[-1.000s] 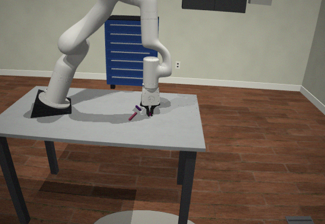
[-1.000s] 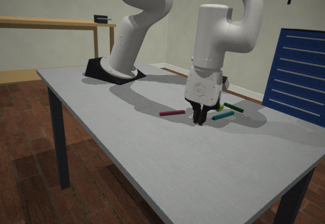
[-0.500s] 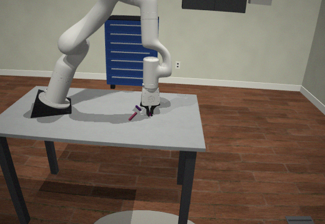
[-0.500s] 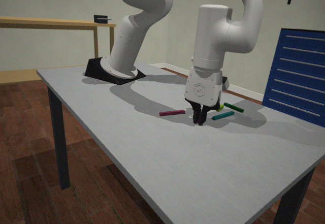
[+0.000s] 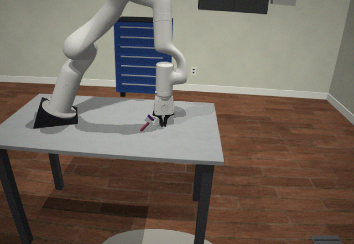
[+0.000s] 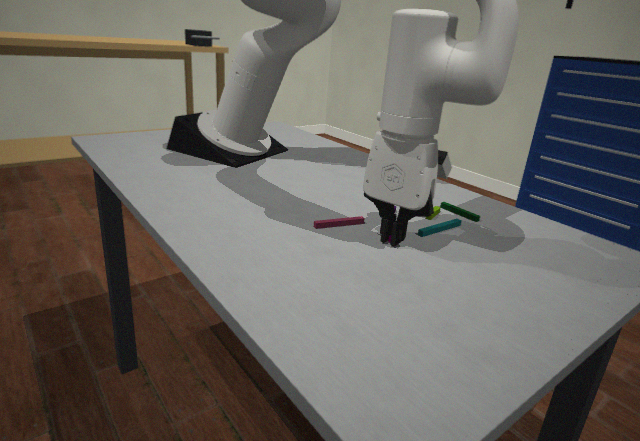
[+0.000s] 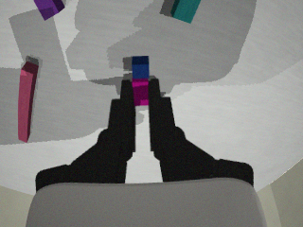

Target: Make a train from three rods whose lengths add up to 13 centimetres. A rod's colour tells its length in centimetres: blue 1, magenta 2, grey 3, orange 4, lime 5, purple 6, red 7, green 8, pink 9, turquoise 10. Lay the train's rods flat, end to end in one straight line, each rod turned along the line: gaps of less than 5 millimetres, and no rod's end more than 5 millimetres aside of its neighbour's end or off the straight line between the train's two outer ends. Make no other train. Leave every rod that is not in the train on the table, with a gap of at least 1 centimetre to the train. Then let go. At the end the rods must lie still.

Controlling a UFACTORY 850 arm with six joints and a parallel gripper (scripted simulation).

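Note:
My gripper (image 5: 163, 125) (image 6: 389, 243) (image 7: 141, 95) is shut on the short magenta rod (image 7: 141, 95) (image 6: 390, 238), low at the table. In the wrist view the small blue rod (image 7: 140, 70) is straight ahead of the magenta rod, in line with it; whether they touch is hard to tell. The turquoise rod (image 6: 439, 227) (image 7: 187, 9) lies apart, beyond the blue one. The pink rod (image 5: 144, 126) (image 6: 339, 222) (image 7: 26, 104) lies to the left in the wrist view. The purple rod (image 5: 150, 117) (image 7: 48, 7) is at that view's top left.
In the exterior view, a lime rod (image 6: 433, 213) shows partly behind my gripper, with a green rod (image 6: 460, 211) beside it, both beyond the turquoise rod. All the loose rods lie on the grey table (image 5: 114, 144) (image 6: 361, 312). A blue drawer cabinet (image 5: 137, 61) stands behind the table.

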